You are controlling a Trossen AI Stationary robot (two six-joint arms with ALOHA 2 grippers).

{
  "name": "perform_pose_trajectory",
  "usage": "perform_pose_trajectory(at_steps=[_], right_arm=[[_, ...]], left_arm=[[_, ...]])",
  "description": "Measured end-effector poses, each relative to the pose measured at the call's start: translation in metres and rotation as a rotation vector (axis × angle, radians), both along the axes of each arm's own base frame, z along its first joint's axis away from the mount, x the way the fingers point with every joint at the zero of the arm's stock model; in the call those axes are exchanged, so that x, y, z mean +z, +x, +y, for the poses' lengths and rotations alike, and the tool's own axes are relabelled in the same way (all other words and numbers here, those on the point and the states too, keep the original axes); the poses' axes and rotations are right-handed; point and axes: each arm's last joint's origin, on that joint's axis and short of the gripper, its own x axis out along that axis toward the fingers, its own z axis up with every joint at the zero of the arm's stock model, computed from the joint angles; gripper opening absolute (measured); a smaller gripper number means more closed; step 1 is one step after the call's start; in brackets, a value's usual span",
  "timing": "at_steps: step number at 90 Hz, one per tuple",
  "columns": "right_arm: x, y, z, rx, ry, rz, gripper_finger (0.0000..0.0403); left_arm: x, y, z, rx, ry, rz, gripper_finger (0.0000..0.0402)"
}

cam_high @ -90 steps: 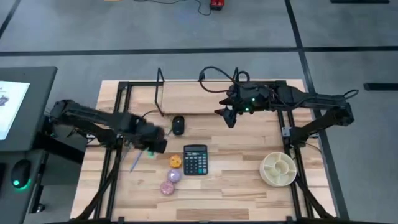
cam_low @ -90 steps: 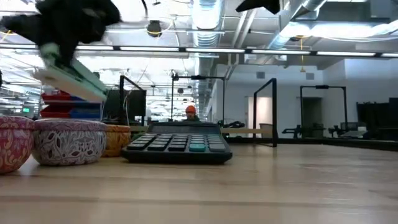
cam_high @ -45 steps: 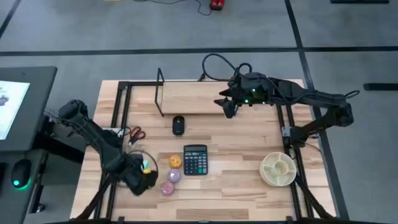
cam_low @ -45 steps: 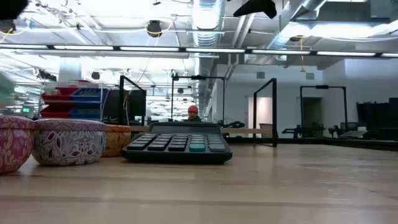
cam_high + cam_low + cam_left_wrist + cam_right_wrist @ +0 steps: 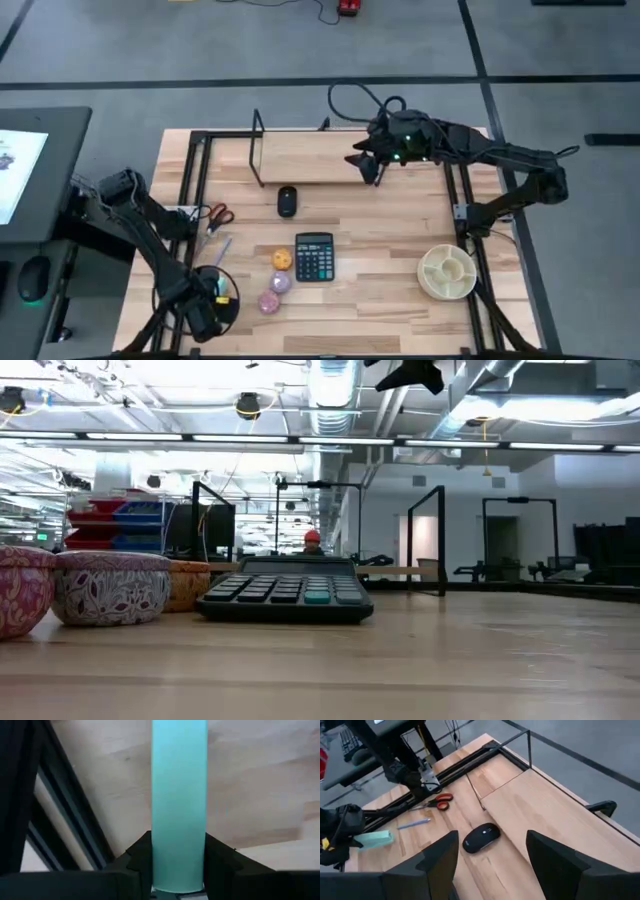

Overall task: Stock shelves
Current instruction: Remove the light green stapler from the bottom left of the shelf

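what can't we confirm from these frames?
- Left pincer: high view, its arm hides the fingertips; low view misses it.
- Teal item: left wrist view, cut off at the top edge, so its identity is unclear.
- Shelf: low view, mostly behind the calculator.
- Right pincer: open, empty.

The shelves (image 5: 305, 158) are one low rack: a pale wooden plank lying flat along the worktop's (image 5: 400, 250) far edge, with a thin black metal upright at its left end. A black mouse (image 5: 287, 201) sits just beside its near edge.
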Motion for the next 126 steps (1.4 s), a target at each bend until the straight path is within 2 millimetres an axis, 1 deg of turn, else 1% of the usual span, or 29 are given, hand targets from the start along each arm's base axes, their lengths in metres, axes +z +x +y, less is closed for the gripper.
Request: perform_pose_trajectory(at_steps=[13,42,72,126], right_arm=[[0.0,0.0,-0.001,-0.003,0.004,-0.001,0.0223],[0.0,0.0,-0.001,-0.006,0.014,-0.003,0.0223],[-0.001,0.0,-0.002,-0.015,0.03,-0.006,0.0223],[-0.001,0.001,-0.002,-0.018,0.034,-0.008,0.0223]], left_arm=[[-0.004,-0.009,-0.002,-0.03,-0.001,0.026,0.0101],[-0.005,-0.026,-0.007,-0.096,0.023,0.067,0.0103],[-0.025,-0.024,-0.014,-0.122,0.072,0.12,0.0103],[-0.026,-0.024,-0.014,-0.104,0.083,0.126,0.0104]])
